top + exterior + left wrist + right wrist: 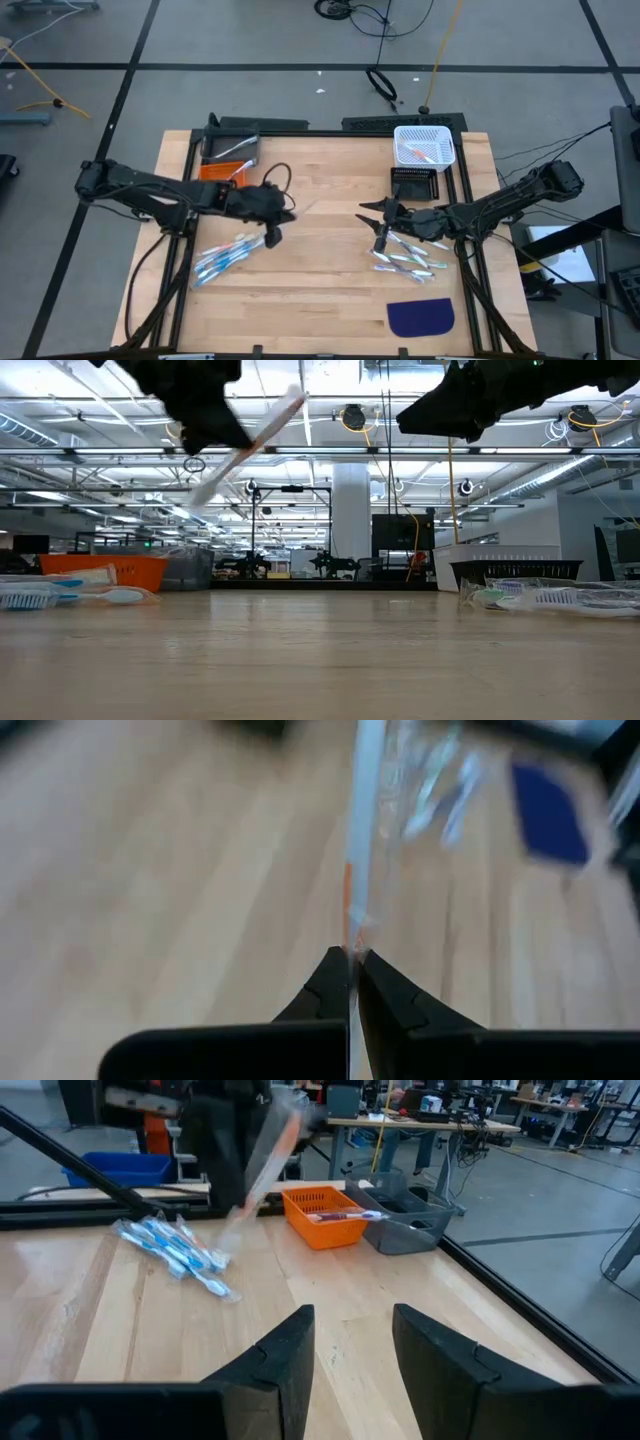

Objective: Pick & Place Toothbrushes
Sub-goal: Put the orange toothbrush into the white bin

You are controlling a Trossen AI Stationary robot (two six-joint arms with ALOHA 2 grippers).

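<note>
Above the table's left half, the left gripper (352,956) pinches one toothbrush (245,448) clear of its pile (222,256), likely for binning; the right gripper (350,1342) hangs spread and empty over its own pile (408,258).

One toothbrush (245,448), pale and wrapped in clear plastic with an orange accent, hangs tilted above the worktop (320,270), pinched at one end by the closed left end effector (272,228). A loose pile of blue-and-white wrapped toothbrushes (222,256) lies flat on the worktop's left side, fanned out and overlapping. A second pile of wrapped toothbrushes (408,256), pale with green and pink accents, lies flat on the right side, just beside the right end effector (382,222). More toothbrushes rest inside the white basket (424,146) and the orange bin (322,1217) along the worktop's far edge.
</note>
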